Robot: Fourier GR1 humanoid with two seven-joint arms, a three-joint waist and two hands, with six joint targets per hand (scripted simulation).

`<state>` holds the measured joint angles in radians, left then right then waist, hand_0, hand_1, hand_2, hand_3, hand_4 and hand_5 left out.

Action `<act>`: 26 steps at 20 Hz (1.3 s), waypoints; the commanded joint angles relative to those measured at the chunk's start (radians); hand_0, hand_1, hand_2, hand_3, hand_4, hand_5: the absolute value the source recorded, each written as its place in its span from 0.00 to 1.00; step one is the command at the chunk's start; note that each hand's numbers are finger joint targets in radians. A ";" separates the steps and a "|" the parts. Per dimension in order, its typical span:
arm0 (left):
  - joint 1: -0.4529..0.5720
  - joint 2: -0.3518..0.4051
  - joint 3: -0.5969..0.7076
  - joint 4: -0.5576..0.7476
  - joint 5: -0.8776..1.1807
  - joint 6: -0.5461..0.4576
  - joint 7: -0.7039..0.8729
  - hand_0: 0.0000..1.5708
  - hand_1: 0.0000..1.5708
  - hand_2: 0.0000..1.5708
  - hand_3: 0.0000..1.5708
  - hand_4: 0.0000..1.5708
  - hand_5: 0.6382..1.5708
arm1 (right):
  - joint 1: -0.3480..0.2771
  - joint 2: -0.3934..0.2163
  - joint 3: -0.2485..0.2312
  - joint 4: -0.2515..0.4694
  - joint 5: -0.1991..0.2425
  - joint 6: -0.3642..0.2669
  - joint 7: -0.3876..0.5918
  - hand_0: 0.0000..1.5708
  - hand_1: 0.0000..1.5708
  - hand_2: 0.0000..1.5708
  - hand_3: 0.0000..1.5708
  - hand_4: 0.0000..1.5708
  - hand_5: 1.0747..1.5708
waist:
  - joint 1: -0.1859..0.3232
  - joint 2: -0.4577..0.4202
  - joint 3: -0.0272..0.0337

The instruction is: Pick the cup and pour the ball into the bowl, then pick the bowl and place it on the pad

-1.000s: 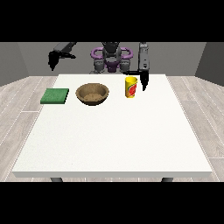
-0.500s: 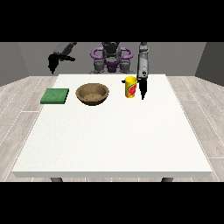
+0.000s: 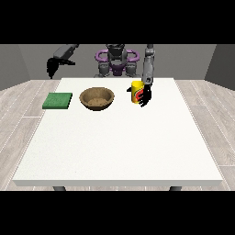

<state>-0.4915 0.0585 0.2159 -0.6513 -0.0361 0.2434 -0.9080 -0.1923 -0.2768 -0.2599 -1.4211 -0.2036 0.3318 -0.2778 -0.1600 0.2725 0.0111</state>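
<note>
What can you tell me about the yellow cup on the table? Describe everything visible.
The yellow cup stands upright near the far edge of the white table, to the view's right of the brown bowl. It is cylindrical with a red mark on its side. The robot hand at the view's right is against its right side; whether it grips cannot be told.

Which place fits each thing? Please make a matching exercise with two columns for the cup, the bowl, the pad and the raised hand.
Things:
1. cup
2. bowl
3. pad
4. hand at the view's left

Places:
A. in the air, off the table's edge
B. between pad and cup
C. beside the hand at the view's right
D. leftmost on the table

Pairs: 1-C, 2-B, 3-D, 4-A
</note>
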 commanded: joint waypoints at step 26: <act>-0.245 0.240 -0.306 -0.027 -0.554 0.223 0.735 0.94 0.94 1.00 1.00 1.00 0.69 | -0.001 -0.082 -0.086 0.268 -0.028 0.054 0.029 0.00 0.00 0.00 0.00 0.00 0.99 | 0.068 -0.255 -0.0105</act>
<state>-0.7085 0.3344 -0.0358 -0.6592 -0.5091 0.4383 -0.2648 -0.1695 -0.3431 -0.3280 -1.1913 -0.2295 0.3867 -0.2382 -0.1017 0.0148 0.0013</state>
